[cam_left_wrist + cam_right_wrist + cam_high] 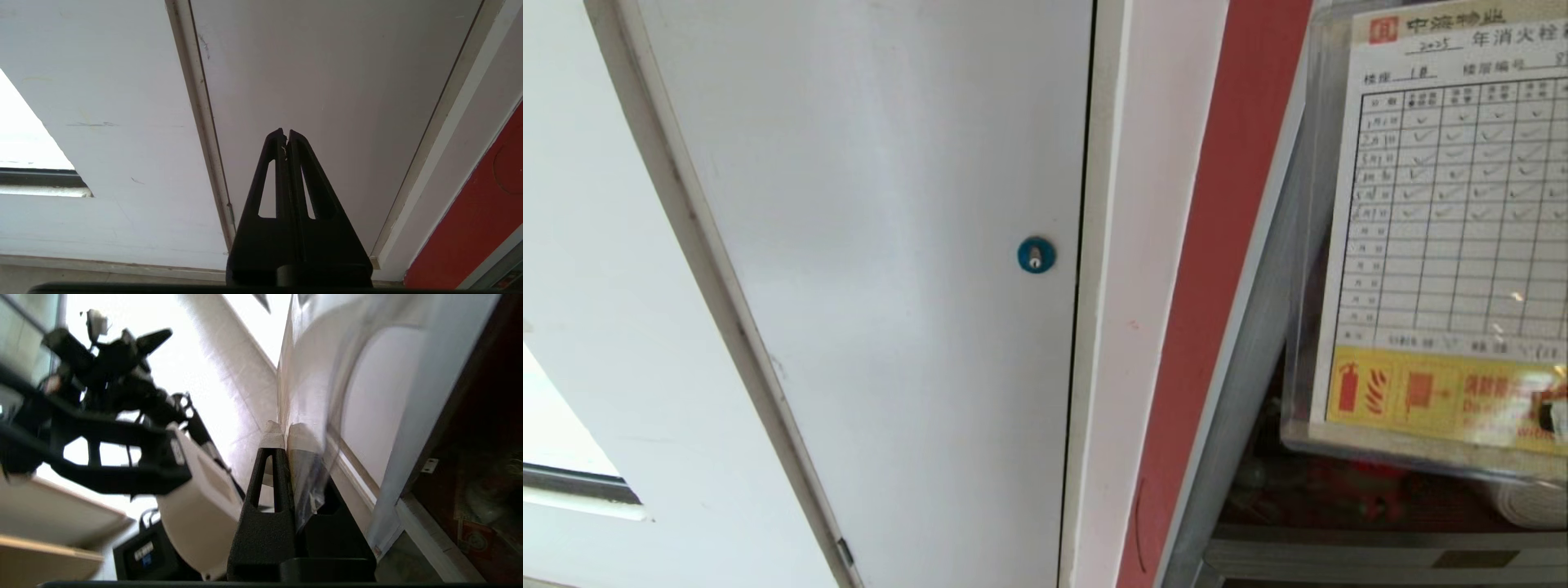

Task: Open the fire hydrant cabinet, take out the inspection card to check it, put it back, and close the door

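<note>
The inspection card (1445, 212), a white sheet with a ruled table of ticks and a yellow strip at its foot, sits in a clear sleeve and hangs in the air at the right of the head view. It is in front of the fire hydrant cabinet, whose silver frame (1258, 343) and dark red inside show below it. My right gripper (286, 430) is shut on the sleeve's edge (310, 375), seen edge-on in the right wrist view. My left gripper (286, 131) is shut and empty, parked facing a white door. The door is in view.
A white door with a blue round lock (1036, 255) fills the middle of the head view, with a red strip (1217, 286) between it and the cabinet. A rolled white hose (1535, 502) lies inside the cabinet. My own white and black body (196, 506) stands close behind the right gripper.
</note>
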### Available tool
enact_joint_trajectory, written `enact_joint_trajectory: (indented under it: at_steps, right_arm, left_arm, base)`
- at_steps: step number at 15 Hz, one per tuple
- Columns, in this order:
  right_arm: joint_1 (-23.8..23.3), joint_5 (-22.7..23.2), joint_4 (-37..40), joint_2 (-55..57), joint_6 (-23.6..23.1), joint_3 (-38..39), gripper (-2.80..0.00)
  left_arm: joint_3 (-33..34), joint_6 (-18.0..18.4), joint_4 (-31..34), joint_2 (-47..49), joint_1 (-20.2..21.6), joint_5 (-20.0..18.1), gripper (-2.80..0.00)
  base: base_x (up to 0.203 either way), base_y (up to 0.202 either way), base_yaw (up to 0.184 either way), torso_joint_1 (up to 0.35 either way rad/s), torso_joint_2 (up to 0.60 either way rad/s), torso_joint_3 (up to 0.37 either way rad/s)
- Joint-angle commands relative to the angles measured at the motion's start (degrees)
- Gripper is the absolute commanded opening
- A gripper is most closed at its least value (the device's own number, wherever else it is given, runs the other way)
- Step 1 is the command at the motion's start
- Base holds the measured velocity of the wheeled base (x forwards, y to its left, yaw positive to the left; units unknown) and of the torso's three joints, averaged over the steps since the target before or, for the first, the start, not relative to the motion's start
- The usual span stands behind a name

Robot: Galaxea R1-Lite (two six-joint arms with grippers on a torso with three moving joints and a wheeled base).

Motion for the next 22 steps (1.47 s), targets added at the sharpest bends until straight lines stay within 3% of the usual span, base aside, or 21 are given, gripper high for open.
enact_joint_trajectory:
  at_steps: [1, 3, 5, 10, 19, 22]
  right_arm:
    - [2.57, -2.11, -8.66, -0.41, 11.8, 1.19, -2.8]
    - [9.95, -6.97, -16.73, -1.38, 17.83, 4.55, -2.8]
    - [13.49, -8.55, -19.56, -1.86, 20.38, 6.02, -2.8]
    - [20.41, -8.73, -26.95, -3.59, 20.49, 11.1, -2.8]
    - [25.01, -9.04, -31.99, -0.19, 20.45, 12.15, -2.8]
    - [29.88, -12.44, -32.52, 1.97, 20.55, 12.93, -2.8]
  left_arm:
    - [0.35, 0.0, -0.03, 0.07, 0.01, 0.0, -2.8]
    - [0.35, 0.0, -0.03, 0.05, 0.01, 0.0, -2.8]
    - [0.35, 0.0, -0.03, 0.05, 0.01, 0.0, -2.8]
    - [0.35, 0.0, -0.03, 0.05, 0.01, 0.0, -2.8]
    - [0.35, 0.0, -0.03, 0.07, 0.01, 0.0, -2.8]
    - [0.35, 0.0, -0.03, 0.07, 0.01, 0.0, -2.8]
  base:
    - [0.0, 0.0, 0.0, 0.0, 0.0, 0.0]
    - [0.0, 0.0, 0.0, 0.0, 0.0, 0.0]
    - [0.0, 0.0, 0.0, 0.0, 0.0, 0.0]
    - [0.0, 0.0, 0.0, 0.0, 0.0, 0.0]
    - [0.0, 0.0, 0.0, 0.0, 0.0, 0.0]
    - [0.0, 0.0, 0.0, 0.0, 0.0, 0.0]
